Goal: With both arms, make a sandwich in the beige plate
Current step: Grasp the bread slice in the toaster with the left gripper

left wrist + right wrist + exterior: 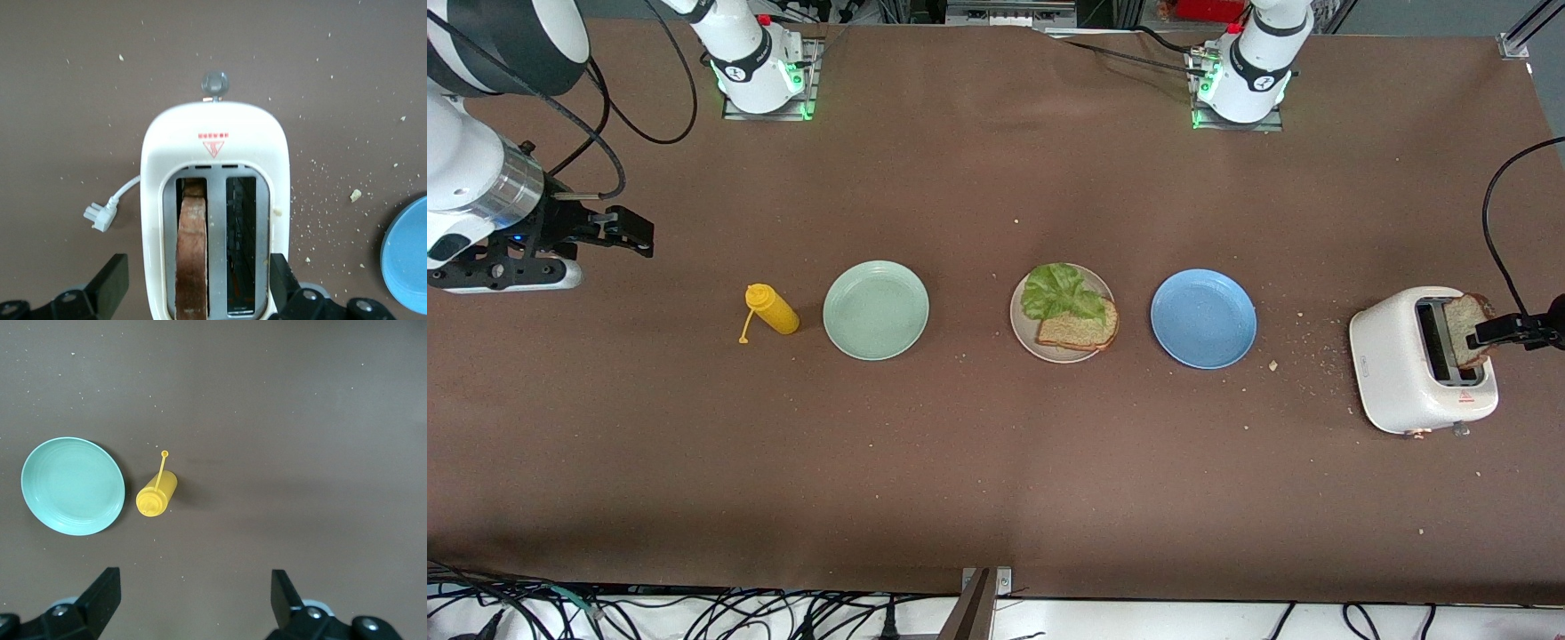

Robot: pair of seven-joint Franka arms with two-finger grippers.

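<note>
**Inspector:** While the right arm waits at its end of the counter (996, 462), its end effector (618, 233) hangs over bare brown surface, fingers (100, 597) spread wide and holding nothing. Confirm?

**Assistant:** Confirmed. The right wrist view shows both fingers well apart, with the mint-green plate (72, 485) and the yellow squeeze bottle (156, 495) lying on the counter below, just beside each other but not touching.

**Inspector:** Left arm?

**Assistant:** The left end effector (1507, 331) is over the white toaster (1392, 373) at the left arm's end of the counter. In the left wrist view its fingers (110, 283) are released, standing either side of the toaster body, not closed on anything. A slice of brown bread (192, 267) stands upright in one slot; the other slot holds none.

**Inspector:** The task's own items?

**Assistant:** The beige plate (1021, 322) sits mid-counter between the mint-green plate and the blue plate (1203, 318), apart from both. On it lies one bread slice (1076, 331) with a green lettuce leaf (1060, 292) overlapping its upper edge. No second slice is on top, so the sandwich is unfinished.

**Inspector:** Other observations?

**Assistant:** Crumbs (1303, 356) are scattered between the blue plate and the toaster. The toaster's plug (99, 217) lies loose on the counter.
</note>
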